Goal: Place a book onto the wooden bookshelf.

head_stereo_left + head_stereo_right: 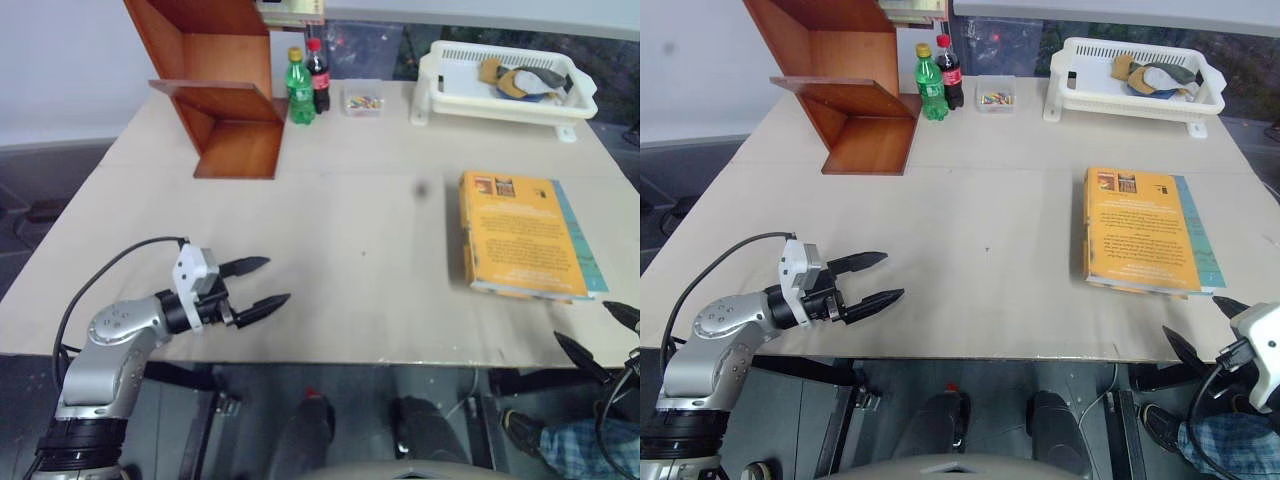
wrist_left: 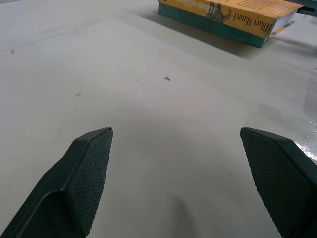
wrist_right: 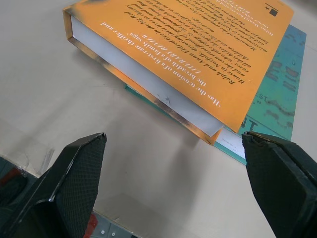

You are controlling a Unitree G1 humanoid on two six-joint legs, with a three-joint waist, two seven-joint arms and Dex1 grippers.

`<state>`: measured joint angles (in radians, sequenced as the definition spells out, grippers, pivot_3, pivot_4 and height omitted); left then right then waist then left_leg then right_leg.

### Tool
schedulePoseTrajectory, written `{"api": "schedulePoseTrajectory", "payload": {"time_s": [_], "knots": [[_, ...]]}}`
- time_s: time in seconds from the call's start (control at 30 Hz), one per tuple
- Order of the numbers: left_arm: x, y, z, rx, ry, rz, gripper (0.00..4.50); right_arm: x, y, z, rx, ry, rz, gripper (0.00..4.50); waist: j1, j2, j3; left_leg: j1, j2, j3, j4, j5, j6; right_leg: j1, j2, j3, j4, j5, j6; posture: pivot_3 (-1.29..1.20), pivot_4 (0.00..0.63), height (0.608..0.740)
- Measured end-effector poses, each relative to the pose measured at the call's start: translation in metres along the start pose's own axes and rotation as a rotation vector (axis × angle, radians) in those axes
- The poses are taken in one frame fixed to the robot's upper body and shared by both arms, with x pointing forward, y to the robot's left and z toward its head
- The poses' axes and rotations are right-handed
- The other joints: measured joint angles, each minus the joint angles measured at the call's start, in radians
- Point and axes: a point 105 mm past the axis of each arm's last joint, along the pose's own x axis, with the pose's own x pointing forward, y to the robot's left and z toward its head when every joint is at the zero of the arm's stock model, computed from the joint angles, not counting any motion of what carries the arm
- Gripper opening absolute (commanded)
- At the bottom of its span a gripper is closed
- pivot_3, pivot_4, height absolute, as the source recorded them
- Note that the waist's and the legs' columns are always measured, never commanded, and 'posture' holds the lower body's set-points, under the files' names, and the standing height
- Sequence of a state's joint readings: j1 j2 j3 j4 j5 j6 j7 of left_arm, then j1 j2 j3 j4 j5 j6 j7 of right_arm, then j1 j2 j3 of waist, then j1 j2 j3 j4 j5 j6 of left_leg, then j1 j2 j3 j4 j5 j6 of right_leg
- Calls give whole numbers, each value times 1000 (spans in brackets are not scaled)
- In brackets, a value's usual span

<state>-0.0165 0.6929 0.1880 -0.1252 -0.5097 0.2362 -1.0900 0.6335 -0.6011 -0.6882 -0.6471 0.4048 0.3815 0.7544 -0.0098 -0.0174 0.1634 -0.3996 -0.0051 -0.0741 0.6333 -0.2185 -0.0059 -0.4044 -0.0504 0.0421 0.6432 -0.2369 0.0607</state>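
1. The left claw (image 1: 262, 283) is hovering over the near left part of the pale tabletop (image 1: 360, 230), its two black fingers spread wide and holding nothing.
2. The reddish-brown wooden bookshelf (image 1: 215, 85) is standing at the far left corner, its open compartments bare; a green soda bottle (image 1: 299, 88) and a dark cola bottle (image 1: 318, 76) are sitting just beside it.
3. The thick orange-yellow paperback book (image 1: 515, 232) is lying flat on the right side, resting on a thinner teal-blue book (image 1: 585, 245), well apart from the shelf.
4. The right claw (image 1: 1205, 325) is waiting at the near right edge, spread and empty, near the book but not touching it.
5. Nothing is done yet, I reckon: grasping, carrying and shelving are all remaining.
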Motion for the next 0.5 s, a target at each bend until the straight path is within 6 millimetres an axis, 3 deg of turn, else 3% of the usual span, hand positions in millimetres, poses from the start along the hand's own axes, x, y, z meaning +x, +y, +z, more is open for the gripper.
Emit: {"api": "schedulePoseTrajectory", "payload": {"time_s": [0.5], "knots": [[8,10,19,46,-33,7,4397,2,-1,0,10,-21,-40,4500,1,0,0,0,0,0,0,0,0,0,0,0,0,0,0,0,150,740]]}}
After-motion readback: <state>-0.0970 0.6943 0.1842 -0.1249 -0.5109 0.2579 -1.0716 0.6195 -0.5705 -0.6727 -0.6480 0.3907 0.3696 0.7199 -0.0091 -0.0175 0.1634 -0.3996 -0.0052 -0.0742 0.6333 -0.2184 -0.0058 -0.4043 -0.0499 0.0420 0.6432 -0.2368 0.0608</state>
